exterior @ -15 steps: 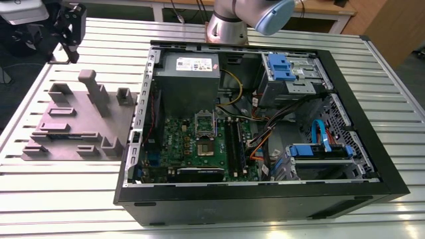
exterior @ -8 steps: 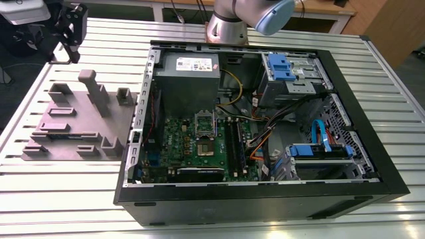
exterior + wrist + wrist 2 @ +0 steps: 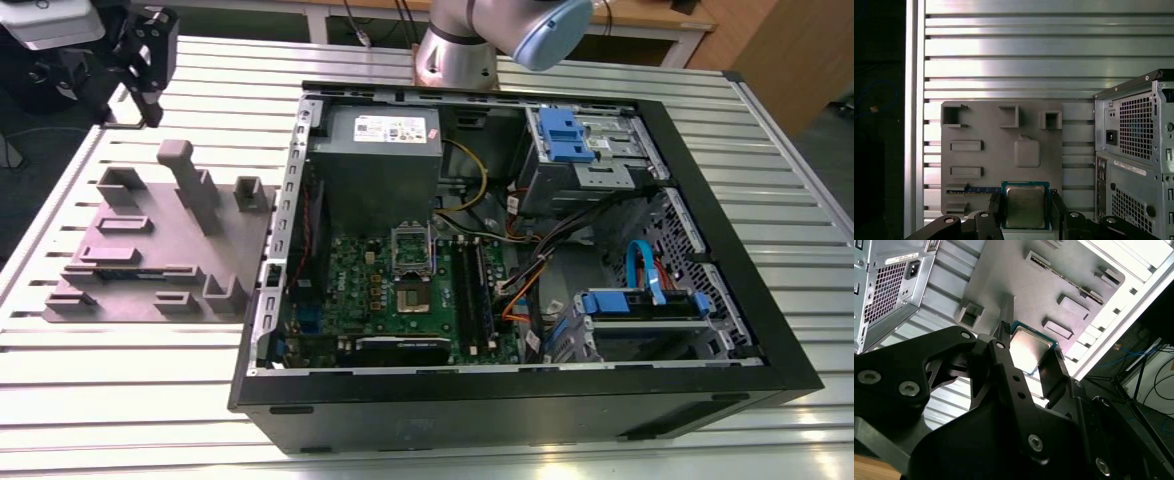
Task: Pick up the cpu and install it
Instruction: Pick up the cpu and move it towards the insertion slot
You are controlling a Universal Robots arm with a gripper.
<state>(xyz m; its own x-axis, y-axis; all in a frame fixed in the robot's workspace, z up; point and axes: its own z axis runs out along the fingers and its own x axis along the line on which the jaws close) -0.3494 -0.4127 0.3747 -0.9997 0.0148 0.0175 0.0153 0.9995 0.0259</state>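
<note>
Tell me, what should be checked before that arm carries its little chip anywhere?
1. cpu clamped between the jaws, one on each side: ok.
2. cpu held clear above the grey holder plate: ok.
3. cpu sitting square in the grip, not tilted: ok.
4. Side of the computer case open: ok.
5. Motherboard socket open and empty: ok.
</note>
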